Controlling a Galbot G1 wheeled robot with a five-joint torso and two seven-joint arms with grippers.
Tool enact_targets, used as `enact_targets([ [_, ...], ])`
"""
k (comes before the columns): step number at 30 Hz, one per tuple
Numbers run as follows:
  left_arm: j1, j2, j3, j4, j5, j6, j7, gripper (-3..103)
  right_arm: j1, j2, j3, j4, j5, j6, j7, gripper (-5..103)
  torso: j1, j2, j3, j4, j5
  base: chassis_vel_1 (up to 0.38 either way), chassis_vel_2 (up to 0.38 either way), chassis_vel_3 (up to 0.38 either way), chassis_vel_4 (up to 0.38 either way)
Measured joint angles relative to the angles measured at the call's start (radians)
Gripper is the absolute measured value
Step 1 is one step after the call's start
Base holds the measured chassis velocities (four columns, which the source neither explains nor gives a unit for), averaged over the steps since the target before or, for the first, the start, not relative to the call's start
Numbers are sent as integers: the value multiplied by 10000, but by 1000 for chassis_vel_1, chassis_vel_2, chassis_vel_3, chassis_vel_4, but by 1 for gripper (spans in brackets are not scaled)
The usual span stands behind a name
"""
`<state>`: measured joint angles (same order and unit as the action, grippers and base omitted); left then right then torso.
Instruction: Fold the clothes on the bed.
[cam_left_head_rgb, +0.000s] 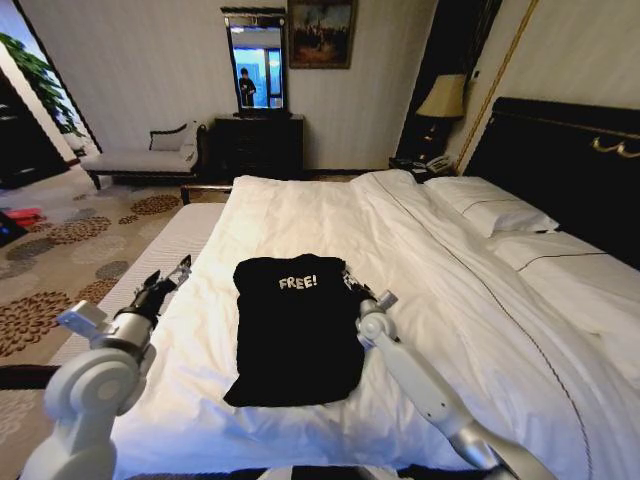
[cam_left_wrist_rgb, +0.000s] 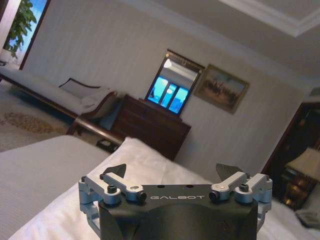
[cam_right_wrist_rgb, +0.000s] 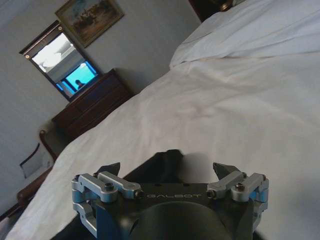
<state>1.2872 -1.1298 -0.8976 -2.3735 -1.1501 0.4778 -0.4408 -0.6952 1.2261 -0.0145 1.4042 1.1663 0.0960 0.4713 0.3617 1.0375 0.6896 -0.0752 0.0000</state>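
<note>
The shirt (cam_left_head_rgb: 297, 328) lies folded narrow on the bed (cam_left_head_rgb: 470, 300). Both claws are spread, holding nothing: left claw (cam_left_head_rgb: 168, 277) beside the bed's edge, right claw (cam_left_head_rgb: 352, 282) at the shirt's side.

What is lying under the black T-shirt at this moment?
The black T-shirt lies flat on the bed's white duvet, which shows all around it. Whatever sits directly beneath the fabric is covered. The open right gripper is at its edge, the open left gripper apart.

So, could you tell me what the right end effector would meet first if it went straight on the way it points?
Probably the white duvet of the bed; the right end effector, fingers open, points low across it, though depth is unclear.
</note>
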Motion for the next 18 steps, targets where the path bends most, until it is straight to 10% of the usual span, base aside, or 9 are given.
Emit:
enact_targets([
  [18, -431, -195, -265, 567, 227, 116, -279, 100, 539, 514, -535, -1706, -1769, -418, 440, 100, 0, 0, 0, -4, 0, 0, 0, 0, 0],
])
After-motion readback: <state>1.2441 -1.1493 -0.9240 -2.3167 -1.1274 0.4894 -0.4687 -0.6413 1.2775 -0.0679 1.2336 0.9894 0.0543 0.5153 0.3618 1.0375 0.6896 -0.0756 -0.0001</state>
